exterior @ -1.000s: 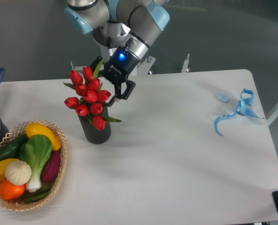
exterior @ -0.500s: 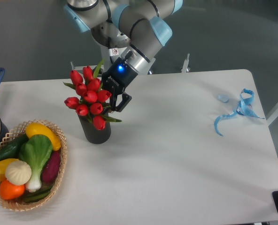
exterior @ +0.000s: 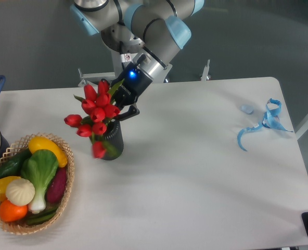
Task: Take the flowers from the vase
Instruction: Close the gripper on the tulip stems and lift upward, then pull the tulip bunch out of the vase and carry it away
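White table (exterior: 195, 172) carries the scene; the grey-and-blue UR5e arm (exterior: 154, 23) reaches down over it from the rear. Wicker basket (exterior: 65, 195) of toy vegetables sits at front left. Black vase (exterior: 114, 143) holds the red tulips (exterior: 95, 112), tilted leftward. Gripper (exterior: 124, 108) presses into the bunch, apparently closing on stems; buds hide the fingertips.

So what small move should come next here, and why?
Probably a straight lift. The hand sits in the flowers just above the vase; the bunch is tilting and its stems are in the mouth, so dragging sideways could tip the vase.
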Available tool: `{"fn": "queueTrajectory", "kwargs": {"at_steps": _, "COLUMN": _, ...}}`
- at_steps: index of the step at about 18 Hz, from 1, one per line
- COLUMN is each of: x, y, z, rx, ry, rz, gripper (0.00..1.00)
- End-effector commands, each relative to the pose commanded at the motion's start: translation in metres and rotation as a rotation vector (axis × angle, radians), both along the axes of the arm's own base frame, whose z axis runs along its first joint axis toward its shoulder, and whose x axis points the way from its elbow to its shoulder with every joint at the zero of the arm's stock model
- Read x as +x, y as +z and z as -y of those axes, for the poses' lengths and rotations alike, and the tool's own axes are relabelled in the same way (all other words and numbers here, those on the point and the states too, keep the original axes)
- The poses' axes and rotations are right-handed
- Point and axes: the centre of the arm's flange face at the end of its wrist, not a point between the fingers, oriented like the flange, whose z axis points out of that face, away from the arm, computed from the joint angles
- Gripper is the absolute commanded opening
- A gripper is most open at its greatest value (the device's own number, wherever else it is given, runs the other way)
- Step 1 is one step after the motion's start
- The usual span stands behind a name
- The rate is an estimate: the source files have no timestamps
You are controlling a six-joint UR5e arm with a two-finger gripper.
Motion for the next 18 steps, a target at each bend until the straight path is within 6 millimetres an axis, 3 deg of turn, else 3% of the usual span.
{"fn": "queueTrajectory", "kwargs": {"at_steps": 5, "x": 0.001, "y": 0.033, "z": 0.007, "rx": 0.028, "ry": 0.052, "rz": 0.031, "gripper": 0.00}}
{"fn": "queueTrajectory", "kwargs": {"at_steps": 13, "x": -0.023, "y": 0.129, "z": -0.002, "rx": 0.062, "ry": 0.176, "rz": 0.156, "gripper": 0.00}}
{"fn": "queueTrajectory", "kwargs": {"at_steps": 18, "x": -0.050, "y": 0.163, "z": 0.018, "rx": 0.134, "ry": 0.231, "rz": 0.225, "gripper": 0.00}}
